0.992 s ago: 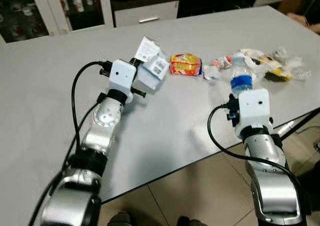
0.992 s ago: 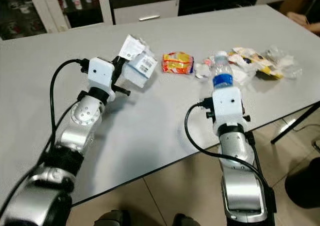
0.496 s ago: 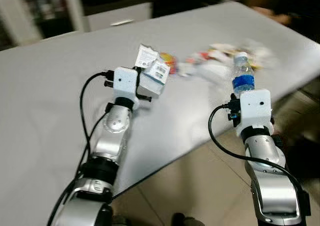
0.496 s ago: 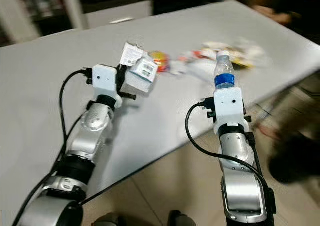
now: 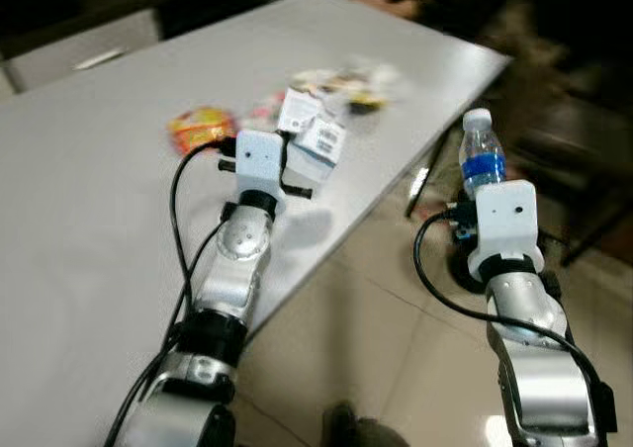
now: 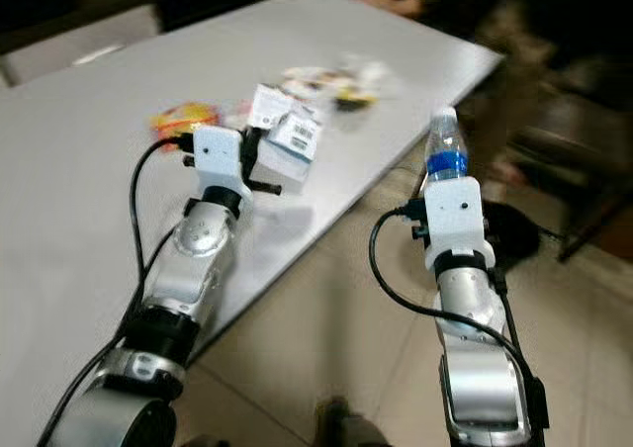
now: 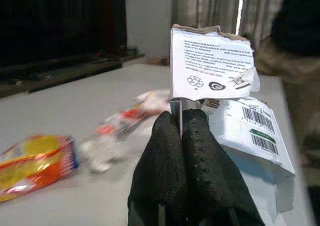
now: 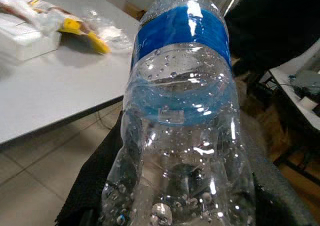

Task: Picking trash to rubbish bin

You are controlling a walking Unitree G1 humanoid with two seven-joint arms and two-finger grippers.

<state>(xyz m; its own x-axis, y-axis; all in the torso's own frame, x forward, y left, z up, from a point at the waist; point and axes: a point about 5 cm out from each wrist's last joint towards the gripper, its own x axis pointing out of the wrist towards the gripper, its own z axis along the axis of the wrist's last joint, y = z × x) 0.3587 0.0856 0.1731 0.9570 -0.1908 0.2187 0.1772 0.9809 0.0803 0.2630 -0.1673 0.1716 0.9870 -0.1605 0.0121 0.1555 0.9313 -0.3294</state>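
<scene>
- The right gripper (image 8: 165,206) was clenched on a bottle (image 8: 182,116), out past the table edge and above the tiled floor (image 5: 366,338).
- The bottle stood upright in the black fingers (image 8: 100,186). It was clear plastic, a bit dented, with small drops inside.
- It had a blue band (image 5: 482,164) round its upper part and a white cap (image 5: 477,118) on top.
- The left gripper (image 7: 181,136) was up over the table (image 5: 79,220), near its edge. Its two fingers (image 7: 165,156) were pressed tight together.
- They pinched a thin white flap (image 7: 210,63) of a torn box (image 7: 250,136). The box hung above the table top.
- The flap had small black print and little round marks on it, and its top edge was ripped and brown.
- The rest of the box was white with black bar codes and a small green mark.
- A little farther back on the table lay a snack bag (image 5: 201,129), orange and yellow, shiny and flat.
- Still farther, a pile of wrappers (image 5: 346,79) lay near the far edge. It looked white, yellow and clear, but it was blurred.
- Past the table, on the right, the room was dark and blurred.
</scene>
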